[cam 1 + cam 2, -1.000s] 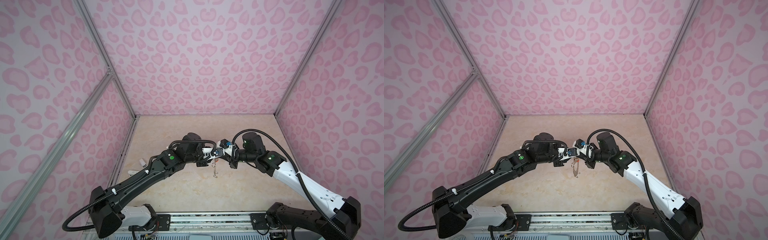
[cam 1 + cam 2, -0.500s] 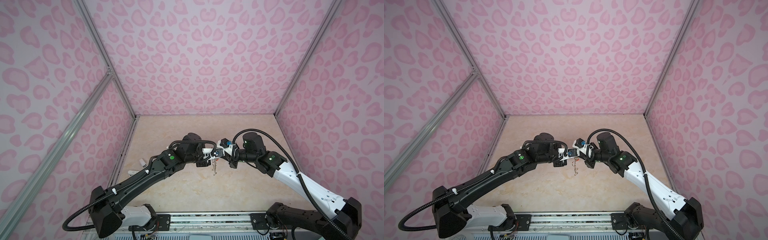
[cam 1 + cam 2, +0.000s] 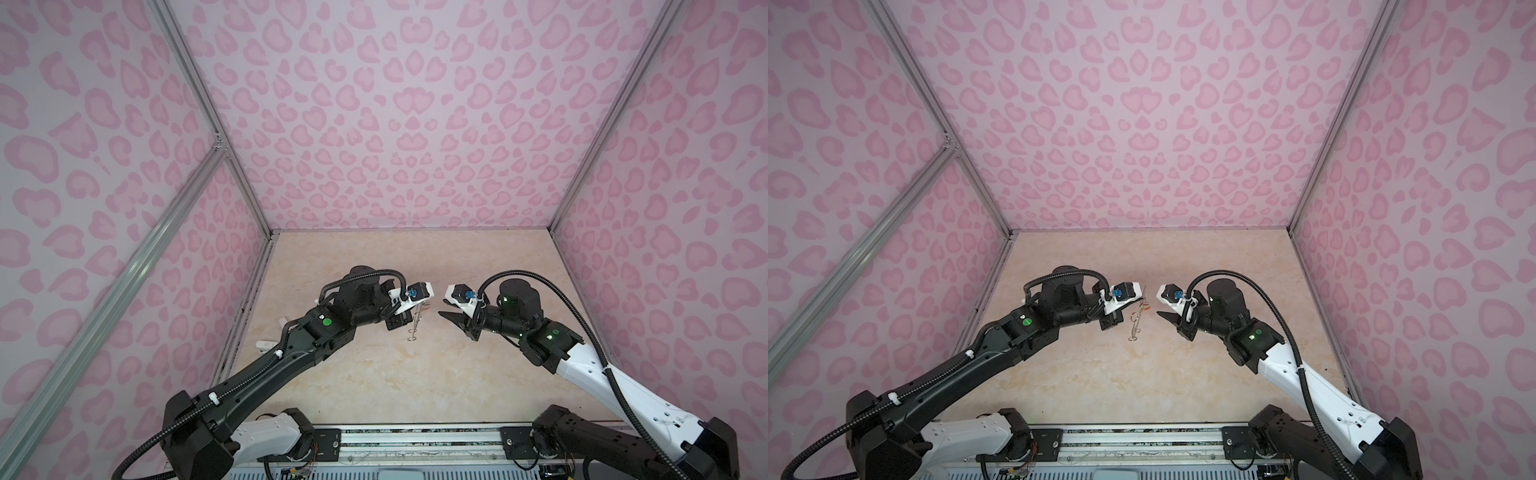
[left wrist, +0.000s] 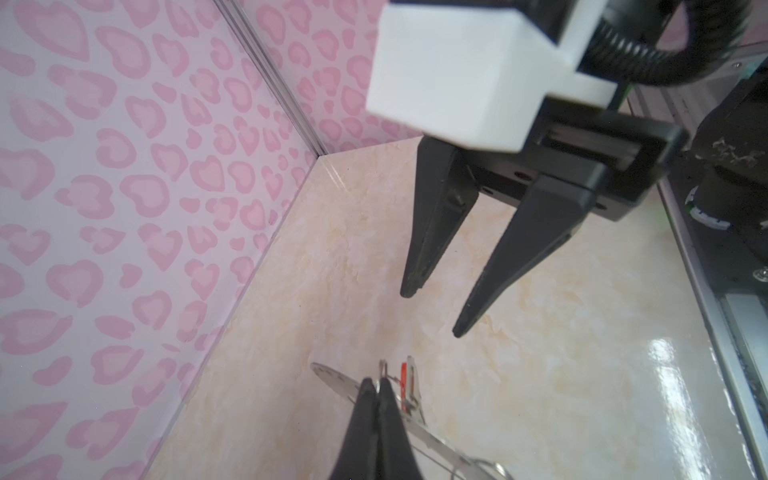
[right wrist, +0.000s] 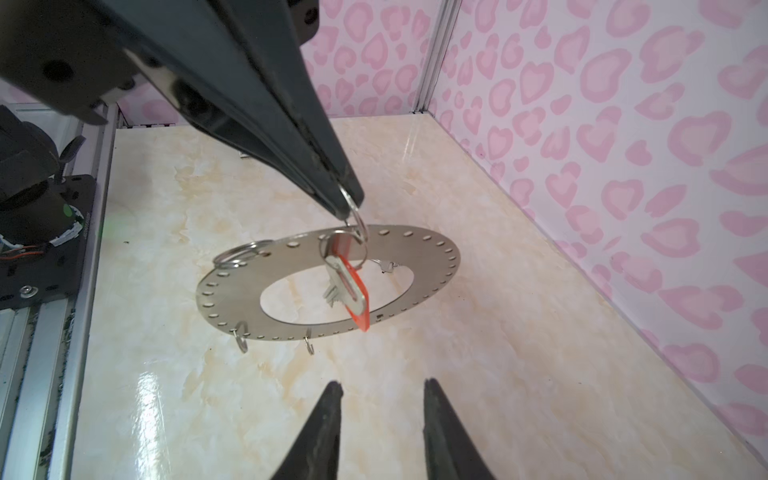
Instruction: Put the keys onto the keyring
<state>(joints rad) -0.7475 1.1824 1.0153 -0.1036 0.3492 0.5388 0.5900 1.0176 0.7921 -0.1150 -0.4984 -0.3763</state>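
Observation:
The keyring [image 5: 432, 266], a flat grey disc with a wide open centre, hangs tilted above the floor; in both top views it shows edge-on [image 3: 414, 326] [image 3: 1134, 328]. The keys [image 5: 334, 291] with the orange-red tag [image 5: 358, 301] dangle through its centre from a small split ring [image 5: 360, 224] threaded at the rim. My left gripper [image 4: 377, 382] [image 5: 349, 203] is shut on that split ring and carries the whole set. My right gripper [image 5: 382, 386] [image 4: 434, 311] [image 3: 453, 323] stands open and empty, a short way off to the right. No blue tag shows.
A second split ring [image 5: 243, 251] and two small wire clips [image 5: 241, 337] [image 5: 308, 345] hang on the disc's rim. A small white object [image 3: 266, 345] lies by the left wall. Pink patterned walls enclose the beige floor [image 3: 415, 374]; a metal rail [image 3: 415, 430] runs along the front.
My right gripper has opened, let go and drawn back to the right. My left gripper has shut on the split ring and now holds the keyring alone.

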